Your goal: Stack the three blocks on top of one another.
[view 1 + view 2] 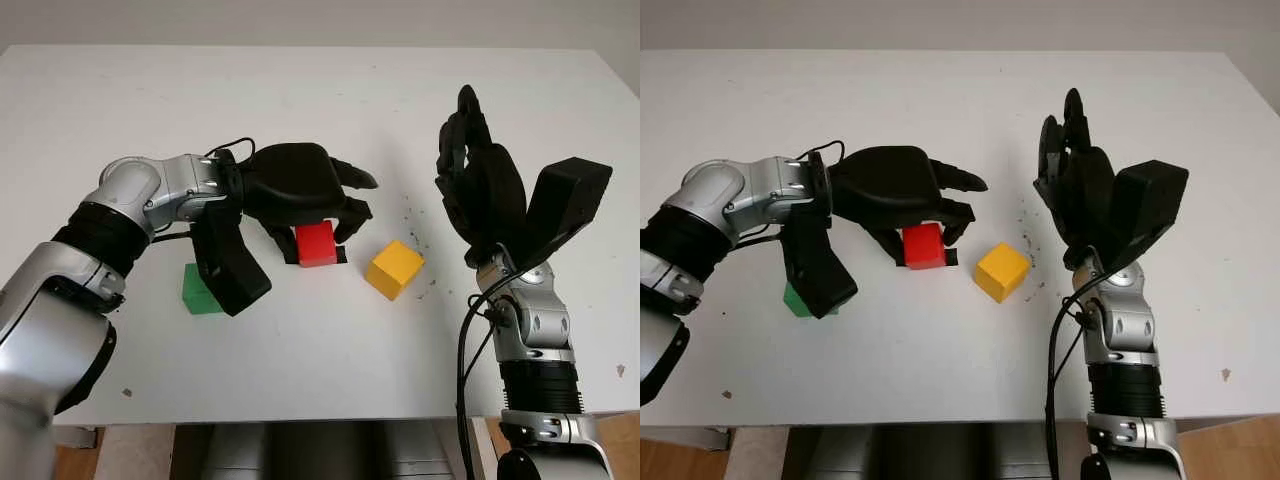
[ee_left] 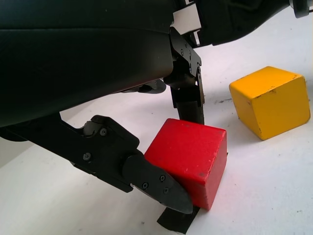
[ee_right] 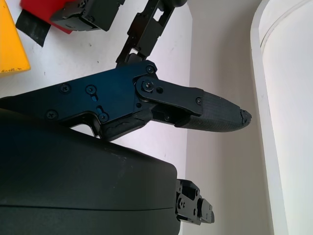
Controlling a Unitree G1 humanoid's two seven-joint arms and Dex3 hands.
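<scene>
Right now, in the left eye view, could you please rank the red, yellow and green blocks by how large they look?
1. yellow block, fully in sight.
2. red block, close behind it; the left hand covers its top, so this order is unsure.
3. green block, partly hidden behind that hand's black part.

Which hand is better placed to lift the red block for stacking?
The left hand. Its fingers already close on the red block, with the yellow block and green block nearby. The right hand is open, raised off to the side.
</scene>
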